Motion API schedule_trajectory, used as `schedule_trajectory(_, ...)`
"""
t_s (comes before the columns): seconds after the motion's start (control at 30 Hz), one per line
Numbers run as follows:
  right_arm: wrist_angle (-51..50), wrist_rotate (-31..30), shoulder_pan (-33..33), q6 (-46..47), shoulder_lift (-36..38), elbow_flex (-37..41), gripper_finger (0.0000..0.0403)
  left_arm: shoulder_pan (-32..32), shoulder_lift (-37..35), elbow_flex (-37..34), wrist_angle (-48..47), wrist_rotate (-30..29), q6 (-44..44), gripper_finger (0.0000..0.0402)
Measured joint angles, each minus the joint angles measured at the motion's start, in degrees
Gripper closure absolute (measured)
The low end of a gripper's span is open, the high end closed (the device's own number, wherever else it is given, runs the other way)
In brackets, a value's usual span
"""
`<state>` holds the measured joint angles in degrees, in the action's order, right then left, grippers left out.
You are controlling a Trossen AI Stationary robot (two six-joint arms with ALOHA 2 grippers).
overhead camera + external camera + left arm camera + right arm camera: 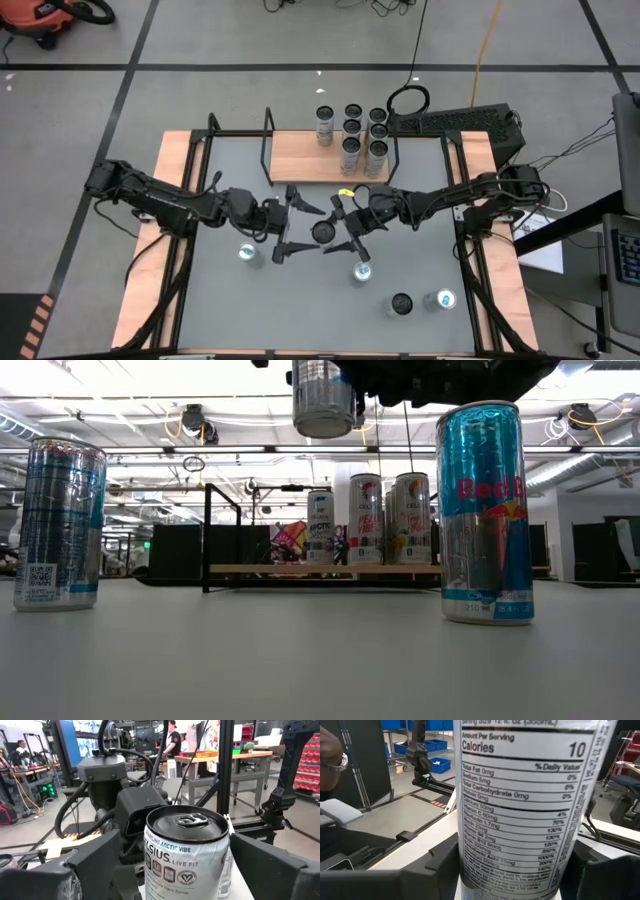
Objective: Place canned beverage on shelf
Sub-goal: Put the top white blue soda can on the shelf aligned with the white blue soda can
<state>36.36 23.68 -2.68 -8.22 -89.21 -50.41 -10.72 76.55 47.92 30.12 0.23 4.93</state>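
A white Celsius can (322, 232) hangs upright above the table's middle; in the low view it is the canned beverage (323, 400) high over the tabletop. My right gripper (340, 228) is shut on it, reaching in level from the table's right. My left gripper (305, 228) comes level from the left and is open; its fingers (95, 865) stand on either side of the can (187, 850) without touching it. The shelf (305, 158), a light-wood board in a black rod frame, stands at the table's far edge with several cans (362, 135) upright on its right part. My right gripper pinches the can's side wall (470, 865) between its two fingers (442, 865), one on each side. The fingers come level from the table's right. The can stands upright in the hold, top up, lifted clear of the table.
On the table stand a can (248, 253) near left of the grippers, a blue Red Bull can (361, 272) just in front of them, and two more cans (401, 304) (445, 299) at the near right. The shelf's left part is bare board.
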Motion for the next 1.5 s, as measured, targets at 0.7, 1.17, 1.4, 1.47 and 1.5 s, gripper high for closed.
schedule_trajectory(0.7,-0.6,-2.7,0.3,1.1,0.0,0.0,0.0195,0.0,0.0,0.0,-3.3,-0.6,-0.1,0.0073)
schedule_trajectory(1.17,-1.9,-2.7,0.2,0.7,0.0,0.0,0.0186,-0.1,0.0,0.0,-4.1,-0.7,0.1,0.0155)
schedule_trajectory(1.4,-3.0,-5.4,0.2,2.7,0.0,0.0,0.0163,-0.2,0.0,0.0,-5.1,-0.8,-0.2,0.0157)
schedule_trajectory(1.47,-3.3,-5.6,0.2,3.0,0.0,0.0,0.0153,-0.2,0.0,0.0,-5.2,-0.9,-0.2,0.0157)
schedule_trajectory(1.5,-3.4,-5.6,0.2,3.1,0.0,0.0,0.0148,-0.2,0.0,0.0,-5.3,-0.9,-0.2,0.0157)
